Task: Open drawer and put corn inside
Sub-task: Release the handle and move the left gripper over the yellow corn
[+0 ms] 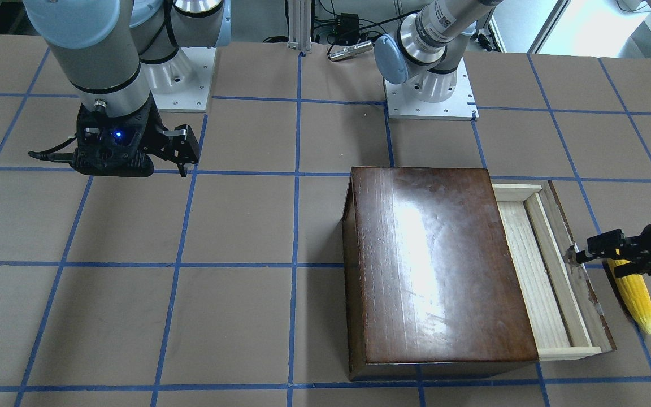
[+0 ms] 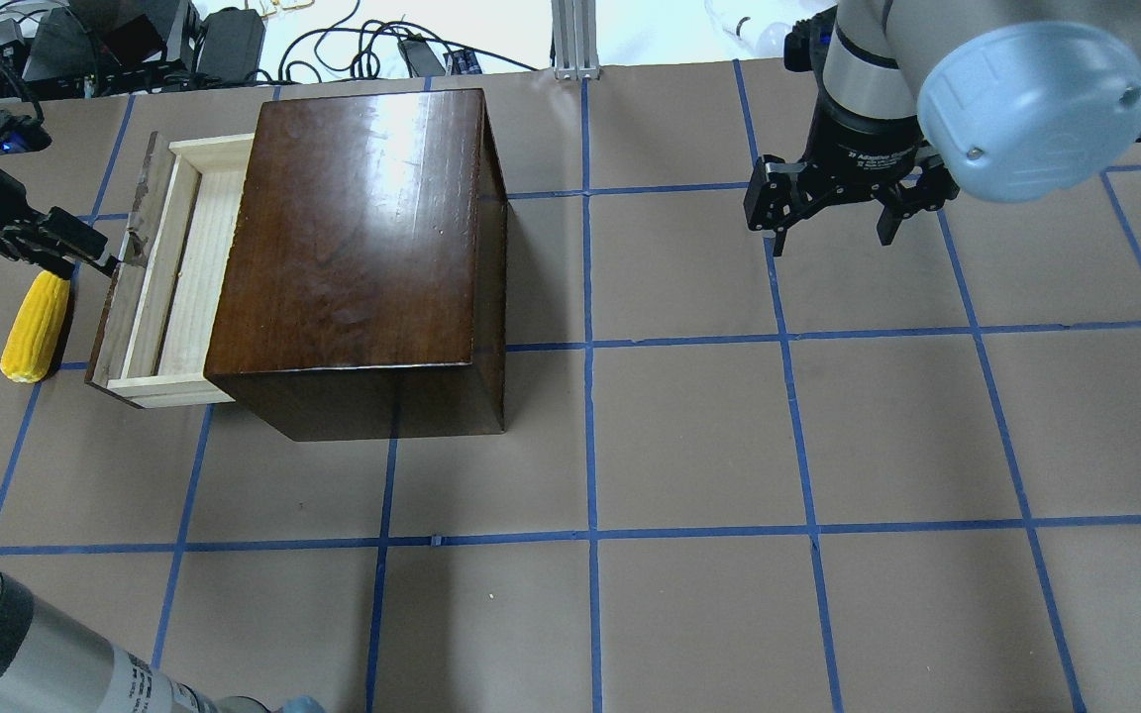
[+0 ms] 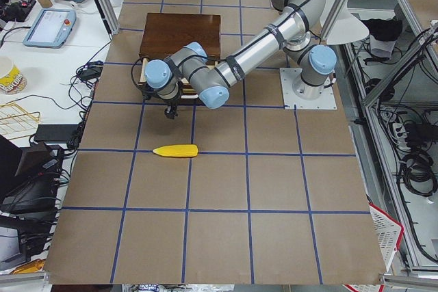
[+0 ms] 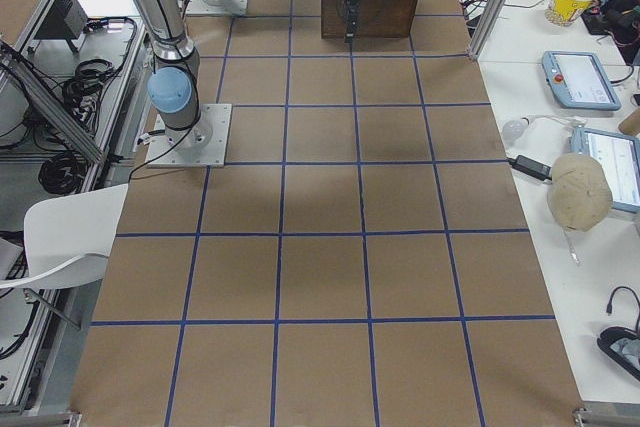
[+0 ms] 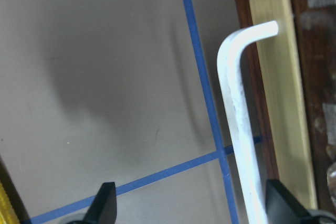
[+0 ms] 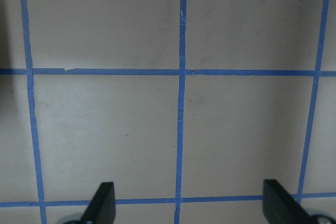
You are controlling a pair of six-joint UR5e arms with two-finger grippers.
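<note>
The glossy dark-brown box stands on the table with its drawer pulled partly out, showing the pale wood tray. My left gripper is open at the drawer's front panel. In the left wrist view its fingers stand wide apart, and the whitish handle runs between them, close to the right-hand one. The yellow corn lies on the table just outside the drawer front, under my left wrist. My right gripper is open and empty, hanging over bare table far from the box.
The table is brown paper with a blue tape grid. The arm bases stand at the robot's edge. Cables and gear lie beyond the far table edge.
</note>
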